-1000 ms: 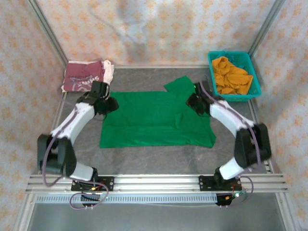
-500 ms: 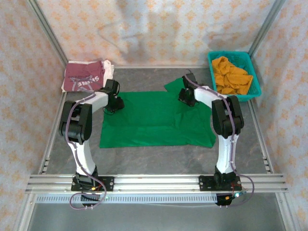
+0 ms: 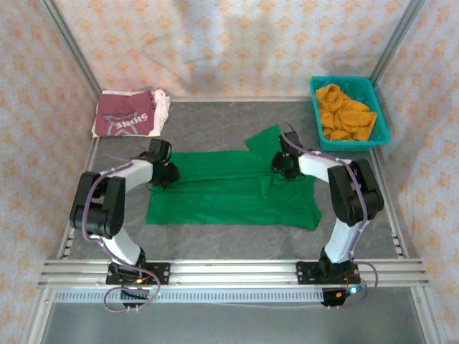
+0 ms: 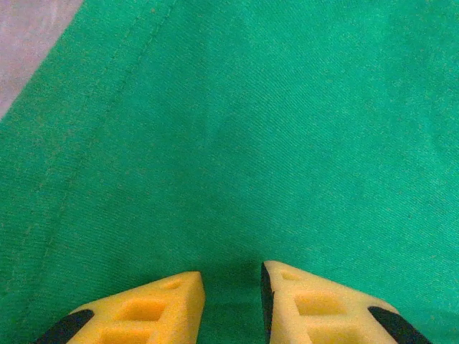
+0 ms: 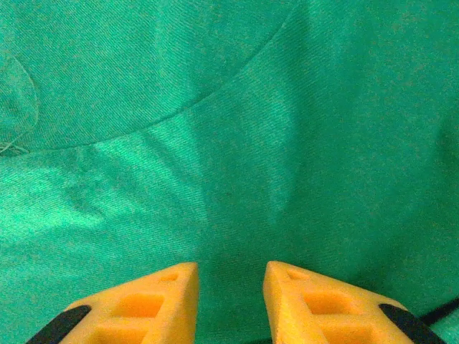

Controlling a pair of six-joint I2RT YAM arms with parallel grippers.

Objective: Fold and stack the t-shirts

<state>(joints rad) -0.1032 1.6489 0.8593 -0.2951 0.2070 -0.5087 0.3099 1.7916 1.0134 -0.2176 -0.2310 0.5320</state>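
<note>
The left pincer (image 4: 231, 276) and right pincer (image 5: 231, 271) show yellow fingers (image 4: 147, 301) cut off by the lower edge in the wrist views. Whether they pinch the plain bright green cloth t-shirt (image 3: 229, 197) cannot be told. From above, the wrist housings cover the tips. The white lettering on the folded maroon cloth t-shirt (image 3: 125, 118) seems to read 'SHINE'.

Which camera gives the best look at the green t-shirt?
Top external: it shows nearly the whole green t-shirt, spread out with one sleeve visible. The left wrist view gives close-up fabric and a seam; the right wrist, wrinkled fabric with a curved seam.
</note>
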